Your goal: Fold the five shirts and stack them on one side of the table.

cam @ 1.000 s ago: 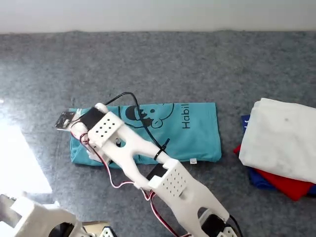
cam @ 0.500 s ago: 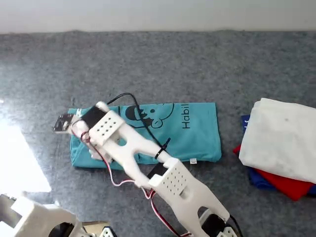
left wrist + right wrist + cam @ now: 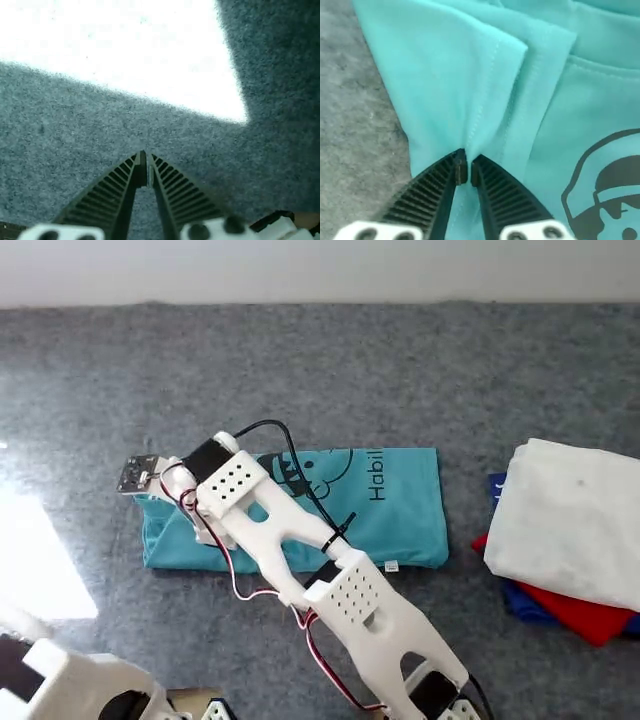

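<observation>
In the middle of the grey table (image 3: pixel 300 370) we see the teal shirt (image 3: pixel 390 505), folded into a long flat shape. The right gripper (image 3: pixel 465 170) is at one end of it. Its two jaws are pinched tight on a fold of the cloth there. Well apart from that end, a white shirt (image 3: pixel 570 520) lies on top of a red shirt (image 3: pixel 575 615) and a blue shirt (image 3: pixel 520 602). The left gripper (image 3: pixel 146 172) is closed up with nothing in it, over bare table beside a bright patch (image 3: pixel 125 45).
</observation>
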Robot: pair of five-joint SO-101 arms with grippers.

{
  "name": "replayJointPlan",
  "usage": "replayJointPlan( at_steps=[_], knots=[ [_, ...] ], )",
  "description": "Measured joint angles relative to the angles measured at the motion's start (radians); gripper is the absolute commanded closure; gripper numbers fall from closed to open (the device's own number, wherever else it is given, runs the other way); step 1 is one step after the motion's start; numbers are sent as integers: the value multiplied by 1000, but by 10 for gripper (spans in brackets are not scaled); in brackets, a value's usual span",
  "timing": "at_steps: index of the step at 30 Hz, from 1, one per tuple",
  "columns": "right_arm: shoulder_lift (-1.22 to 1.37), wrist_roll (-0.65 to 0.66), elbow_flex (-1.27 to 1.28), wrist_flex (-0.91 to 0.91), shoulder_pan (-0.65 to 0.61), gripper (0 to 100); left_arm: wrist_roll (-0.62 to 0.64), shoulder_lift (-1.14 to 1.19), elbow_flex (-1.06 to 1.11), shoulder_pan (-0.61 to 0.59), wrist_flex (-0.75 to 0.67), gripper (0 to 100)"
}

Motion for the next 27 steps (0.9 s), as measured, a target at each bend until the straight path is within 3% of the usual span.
replayJointPlan(
  at_steps=[3, 8, 15, 27],
  knots=[
    [0, 0, 0, 0, 0, 777, 0, 0, 0, 0, 0, 986],
    [-5, -14, 0, -12, 40, 792, 0, 0, 0, 0, 0, 986],
    [-87, -20, 0, 15, 66, 890, 0, 0, 0, 0, 0, 986],
    [-133, -25, 0, 60, -49, 989, 0, 0, 0, 0, 0, 986]
  ],
)
